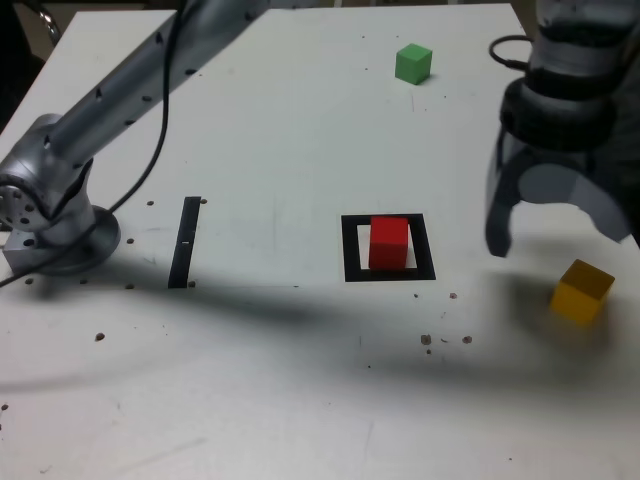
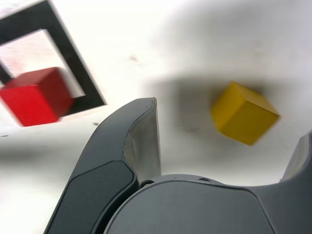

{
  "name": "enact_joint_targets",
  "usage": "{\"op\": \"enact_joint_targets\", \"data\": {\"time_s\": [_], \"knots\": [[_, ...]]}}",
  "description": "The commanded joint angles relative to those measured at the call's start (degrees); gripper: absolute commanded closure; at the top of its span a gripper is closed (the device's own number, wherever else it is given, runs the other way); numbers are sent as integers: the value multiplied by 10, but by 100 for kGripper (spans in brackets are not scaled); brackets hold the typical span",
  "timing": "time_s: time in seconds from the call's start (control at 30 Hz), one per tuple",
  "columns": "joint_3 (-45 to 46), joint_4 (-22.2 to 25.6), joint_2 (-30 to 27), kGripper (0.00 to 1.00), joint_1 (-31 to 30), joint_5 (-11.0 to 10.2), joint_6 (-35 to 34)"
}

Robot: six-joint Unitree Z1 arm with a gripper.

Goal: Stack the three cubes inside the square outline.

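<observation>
Two jaws wide apart: end effector (image 1: 560,235) empty above yellow cube (image 1: 582,291).

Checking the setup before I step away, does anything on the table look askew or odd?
Nothing is damaged or spilled. The yellow cube sits turned at an angle to the square outline, unlike the red cube, which sits squarely inside it. Small dark specks dot the table near the outline.

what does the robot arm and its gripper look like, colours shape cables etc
The arm is a silver-grey metal tube with small dark screw holes, joined to a round silver base joint, with a thin black cable running along it. The gripper is dark grey to black with two broad curved fingers lined by paler grey pads.
</observation>
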State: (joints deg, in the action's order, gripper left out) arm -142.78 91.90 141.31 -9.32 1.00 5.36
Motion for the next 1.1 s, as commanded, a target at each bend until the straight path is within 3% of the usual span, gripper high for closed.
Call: {"op": "enact_joint_targets", "data": {"time_s": [0.0, 0.3, 0.53, 0.93, 1.07], "knots": [[-20, 7, 16, 1, -5, 5, 1], [-62, 6, 51, 1, -8, 9, 3], [-63, 6, 57, 1, -8, 1, 27], [-64, 6, 49, 0, -19, -30, 220], [-64, 7, 48, 0, -19, -35, 255]]}}
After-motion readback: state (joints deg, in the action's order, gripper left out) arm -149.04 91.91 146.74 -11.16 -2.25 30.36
